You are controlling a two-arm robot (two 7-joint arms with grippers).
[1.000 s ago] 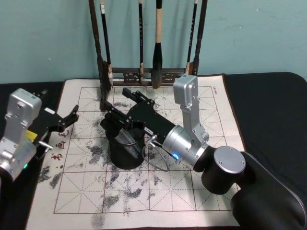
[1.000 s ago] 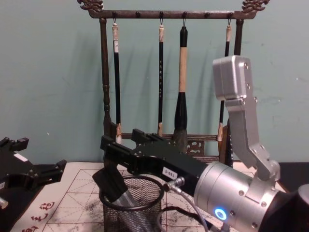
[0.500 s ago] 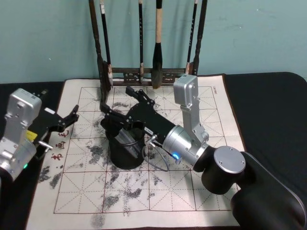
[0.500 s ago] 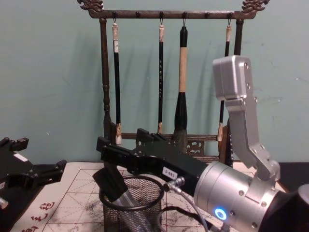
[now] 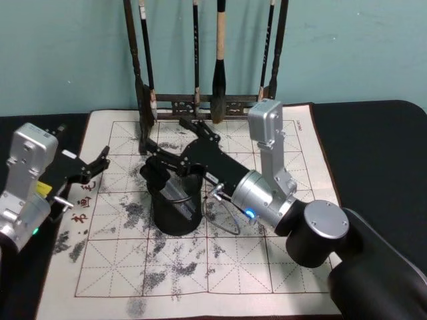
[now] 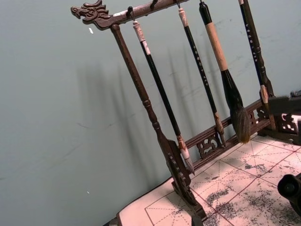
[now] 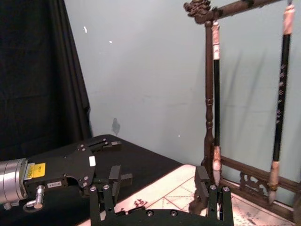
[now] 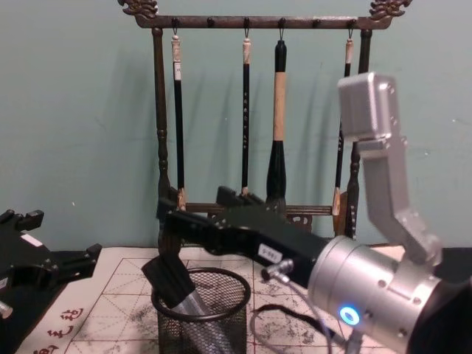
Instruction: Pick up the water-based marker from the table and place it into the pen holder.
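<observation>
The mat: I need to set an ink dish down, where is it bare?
Bare: the mat's near strip, nearer than the pen holder, and its right side. Crowded: the far edge by the brush rack, the left edge by the left gripper.

Right arm: silver links, boxy silver joint housing, big black round joint capped by silver disc, blue light behind wrist, thin black cable loop beside it. Right gripper (image 5: pixel 175 145) black, white label on body. Left gripper (image 5: pixel 100 160) black; yellow sticker behind it, silver housing.
</observation>
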